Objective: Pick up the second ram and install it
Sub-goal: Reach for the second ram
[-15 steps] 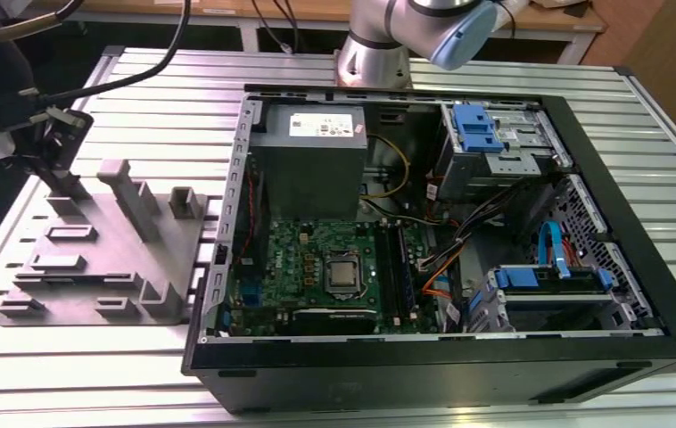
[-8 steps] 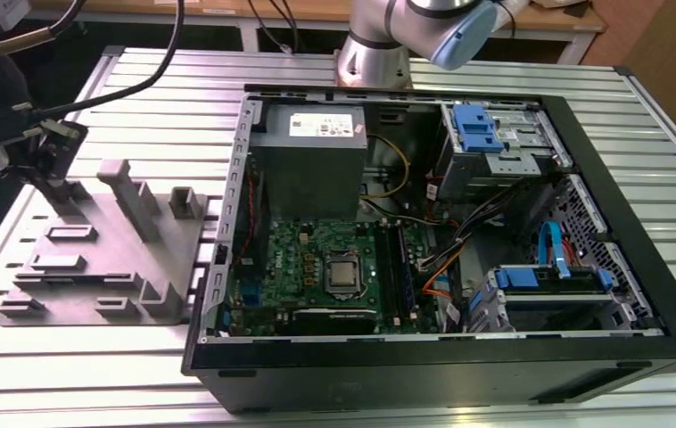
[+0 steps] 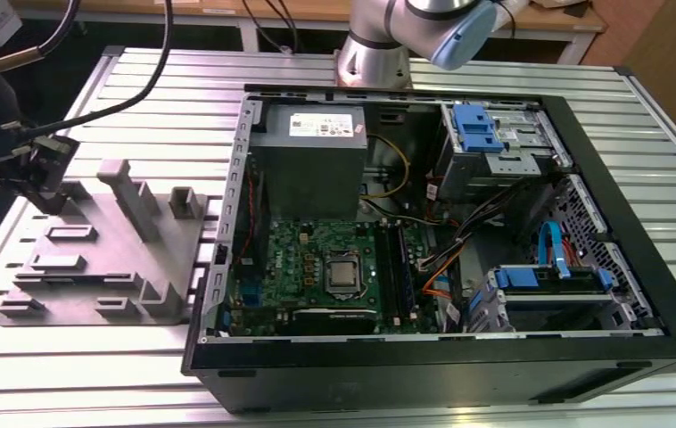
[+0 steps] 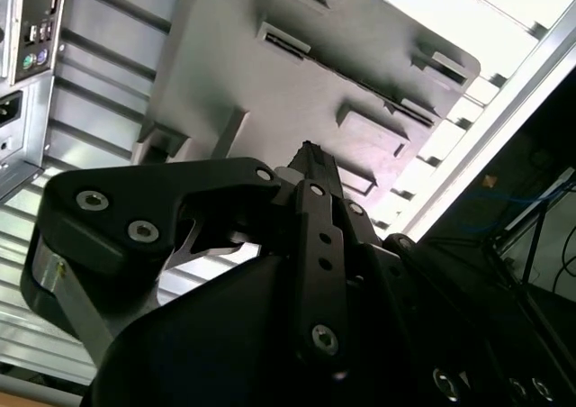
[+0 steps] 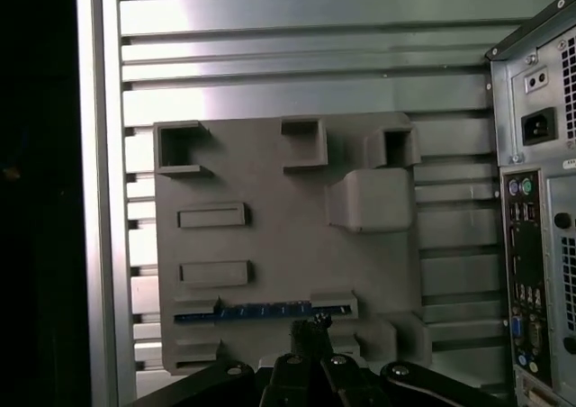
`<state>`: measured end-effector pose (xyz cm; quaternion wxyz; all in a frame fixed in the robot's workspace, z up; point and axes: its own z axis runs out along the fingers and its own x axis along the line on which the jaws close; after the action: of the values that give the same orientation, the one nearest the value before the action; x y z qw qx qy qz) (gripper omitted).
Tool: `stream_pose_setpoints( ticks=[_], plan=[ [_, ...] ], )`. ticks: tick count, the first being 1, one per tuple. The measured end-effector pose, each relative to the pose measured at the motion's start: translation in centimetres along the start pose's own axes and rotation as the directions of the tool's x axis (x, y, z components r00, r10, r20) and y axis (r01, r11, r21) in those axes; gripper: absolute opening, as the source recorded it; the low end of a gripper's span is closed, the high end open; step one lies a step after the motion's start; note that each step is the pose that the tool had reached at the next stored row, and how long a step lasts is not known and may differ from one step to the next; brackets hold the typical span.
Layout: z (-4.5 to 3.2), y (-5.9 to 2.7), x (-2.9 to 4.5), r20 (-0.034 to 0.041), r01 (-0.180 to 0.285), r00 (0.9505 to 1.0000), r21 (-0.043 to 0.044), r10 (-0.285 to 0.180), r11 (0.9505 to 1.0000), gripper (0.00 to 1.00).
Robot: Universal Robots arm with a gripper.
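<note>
Only a blue edge of the second ram (image 5: 261, 312) is seen, sunk in the holder (image 5: 270, 245). The tool (image 5: 310, 321) beside it is shut.

The second ram (image 5: 256, 312) lies sunk in the grey holder (image 5: 270, 245), one blue edge showing, seemingly partly behind the gripper (image 5: 310, 321).

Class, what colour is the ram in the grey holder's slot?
The ram is blue, clearest in the first wrist view.

grey fixture (image 3: 100, 259) | open PC case (image 3: 433, 374) beside it | slatted table (image 3: 136, 80)
</note>
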<state>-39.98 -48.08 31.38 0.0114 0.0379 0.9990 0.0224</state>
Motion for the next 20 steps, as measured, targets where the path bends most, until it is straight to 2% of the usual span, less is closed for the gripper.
stream_pose_setpoints(
  ticks=[11,20],
  plan=[
    [1.46,-0.73,1.32,-0.0016,0.000,1.0000,0.0002,0.000,1.0000,0.07],
    [1.86,-1.16,1.98,-0.0017,0.000,1.0000,0.0003,0.000,1.0000,0.07]
  ],
)
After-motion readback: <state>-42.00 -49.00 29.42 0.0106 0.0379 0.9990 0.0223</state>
